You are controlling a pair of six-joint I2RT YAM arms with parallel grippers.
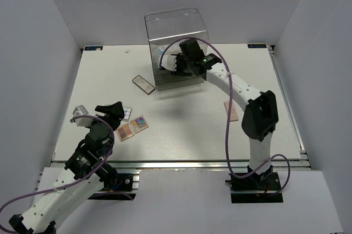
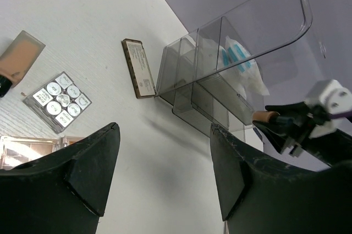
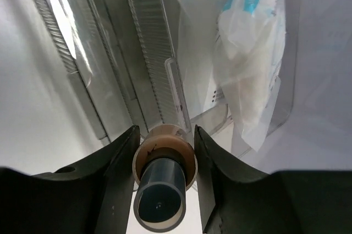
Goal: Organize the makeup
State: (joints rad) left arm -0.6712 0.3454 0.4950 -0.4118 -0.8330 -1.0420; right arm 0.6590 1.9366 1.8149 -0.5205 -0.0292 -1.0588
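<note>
My right gripper is shut on a small brown bottle with a dark cap, held at the front of the clear acrylic drawer box. A white-and-blue packet lies in the box's top compartment. My left gripper is open and empty above the table's left side. Next to it lie a white-grid palette, a multicoloured palette and a pink palette. A dark-framed flat case lies left of the box. A peach palette lies by the right arm.
A small peach-and-grey item lies at the table's left edge, left of my left gripper. The drawer box stands at the back centre. White walls close in the table on three sides.
</note>
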